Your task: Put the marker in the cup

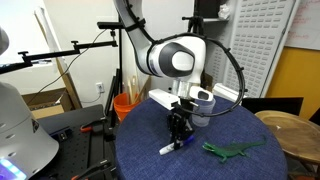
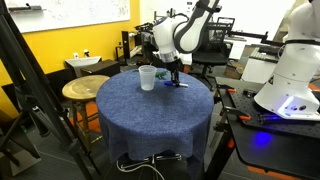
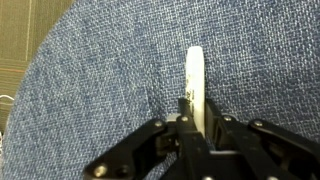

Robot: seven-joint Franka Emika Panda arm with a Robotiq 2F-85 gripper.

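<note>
The marker (image 3: 194,75) is a slim white pen lying on the blue tablecloth, and it runs between my fingers in the wrist view. My gripper (image 3: 193,112) is shut on the marker, low over the cloth. In an exterior view the marker's white end (image 1: 167,149) sticks out below the gripper (image 1: 180,133) and rests on or just above the table. The translucent cup (image 2: 147,78) stands upright on the table, a short way beside the gripper (image 2: 173,79). The cup does not show in the wrist view.
A green toy lizard (image 1: 232,150) lies on the round blue table (image 2: 150,115) near the gripper. An orange bucket (image 1: 124,104) stands behind the table. A wooden stool (image 2: 85,88) stands beside it. A white machine (image 2: 290,75) sits on a bench nearby.
</note>
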